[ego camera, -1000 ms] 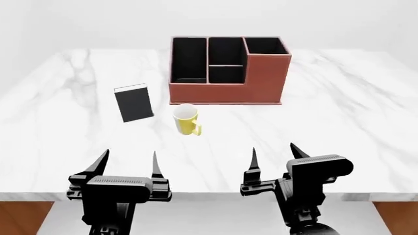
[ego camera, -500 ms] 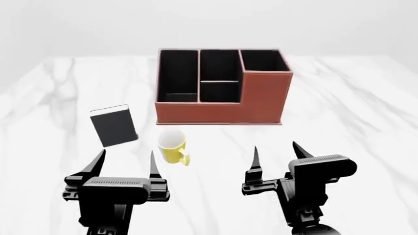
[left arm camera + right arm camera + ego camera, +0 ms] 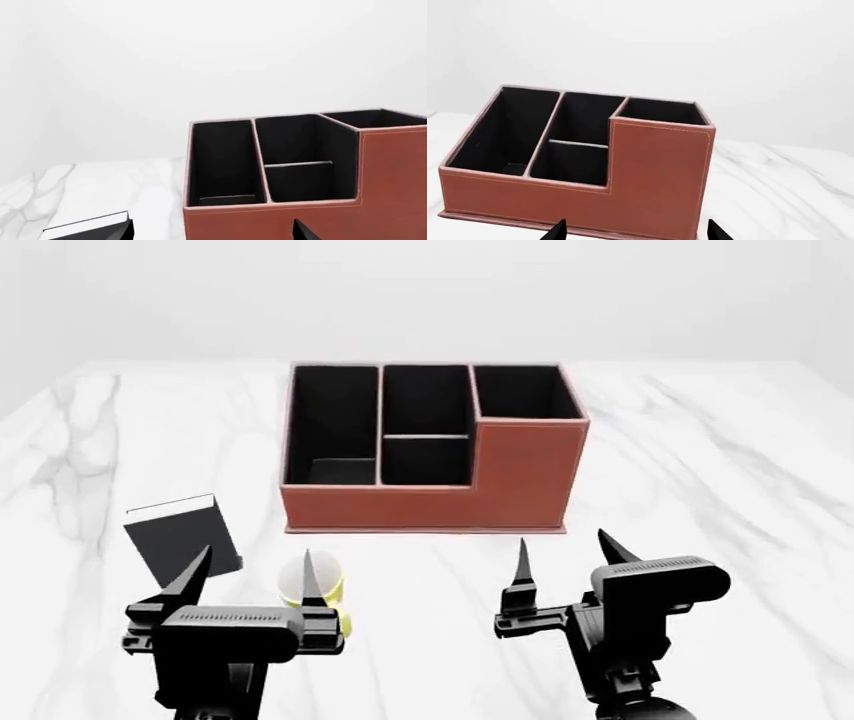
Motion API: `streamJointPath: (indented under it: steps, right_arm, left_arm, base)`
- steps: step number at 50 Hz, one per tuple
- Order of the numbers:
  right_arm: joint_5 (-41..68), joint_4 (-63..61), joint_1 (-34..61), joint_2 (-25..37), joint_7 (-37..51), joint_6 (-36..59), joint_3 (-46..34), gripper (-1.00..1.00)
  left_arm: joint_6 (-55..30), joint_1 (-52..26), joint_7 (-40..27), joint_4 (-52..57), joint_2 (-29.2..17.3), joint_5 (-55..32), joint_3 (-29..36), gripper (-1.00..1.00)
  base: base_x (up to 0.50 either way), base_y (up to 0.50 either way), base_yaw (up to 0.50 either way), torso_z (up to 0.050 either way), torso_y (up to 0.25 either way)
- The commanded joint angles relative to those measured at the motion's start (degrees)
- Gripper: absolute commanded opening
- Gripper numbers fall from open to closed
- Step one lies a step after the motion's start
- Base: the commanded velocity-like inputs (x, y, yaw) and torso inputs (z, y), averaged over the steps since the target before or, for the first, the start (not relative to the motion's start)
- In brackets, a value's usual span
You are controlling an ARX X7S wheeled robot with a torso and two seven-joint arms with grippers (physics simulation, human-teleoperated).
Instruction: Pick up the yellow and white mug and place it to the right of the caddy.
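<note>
- We've rolled closer: the mug [image 3: 315, 589] now sits right at our left gripper [image 3: 251, 573], in front of the caddy [image 3: 430, 492].
- Both sets of fingers released, right gripper [image 3: 563, 554] idle, so grab next.

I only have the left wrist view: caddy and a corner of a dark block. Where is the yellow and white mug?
Observer: In the head view the yellow and white mug stands on the marble table, just beyond the left tool, partly hidden by one of its fingers.
Operator: Is the left tool open?
Observer: Yes, its fingers are spread, and nothing is held between them.
Operator: What sits to the right of the caddy?
Observer: The head and right wrist views show only bare marble to the right of the caddy.
Operator: And the right tool?
Observer: The right tool is open, in front of the caddy's taller end.
</note>
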Motion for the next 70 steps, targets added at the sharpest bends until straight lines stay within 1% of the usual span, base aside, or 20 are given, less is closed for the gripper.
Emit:
streamJointPath:
  steps: [1,17,26,30,39,49,65,70]
  right_arm:
    - [0.7,0.2,0.1,0.1,0.4,0.1,-0.2,1.00]
    - [0.9,0.3,0.2,0.6,0.9,0.1,-1.0,1.00]
    - [3.4,-1.0,1.5,1.7,-2.0,2.8,-2.5,1.00]
    - [6.6,-3.5,2.1,2.8,-5.8,4.8,-4.0,1.00]
    - [9.7,-6.2,3.2,3.7,-8.9,8.0,-6.5,1.00]
    - [11.1,-7.3,4.3,4.6,-11.2,11.2,-10.3,1.00]
    - [19.5,-8.6,4.3,4.1,-15.0,15.5,-9.5,1.00]
    - [20.6,-7.7,4.4,3.9,-15.6,15.5,-9.8,1.00]
  left_arm:
    - [-0.1,0.3,-0.6,0.4,-0.6,-0.4,0.2,1.00]
    - [-0.4,0.5,-1.5,1.3,-1.1,-1.2,0.1,1.00]
    - [-0.9,0.6,-2.8,2.8,-1.5,-1.0,-0.6,1.00]
    - [-1.7,1.1,-3.6,4.5,-1.9,-0.9,-1.3,1.00]
    - [-3.2,2.4,-5.2,8.4,-2.5,-0.9,-3.0,1.00]
    - [-4.1,3.2,-6.6,9.8,-2.9,-1.1,-4.5,1.00]
    - [-3.5,3.7,-7.5,9.6,-3.2,-2.1,-5.5,1.00]
    - [-3.3,3.7,-7.6,9.5,-3.4,-2.1,-5.3,1.00]
  base:
    - [0.00,0.00,0.00,0.000,0.000]
    - [0.00,0.00,0.00,0.000,0.000]
    - [0.00,0.00,0.00,0.000,0.000]
    - [0.00,0.00,0.00,0.000,0.000]
    - [0.00,0.00,0.00,0.000,0.000]
    - [0.00,0.00,0.00,0.000,0.000]
    - [0.00,0.00,0.00,0.000,0.000]
    - [0.00,0.00,0.00,0.000,0.000]
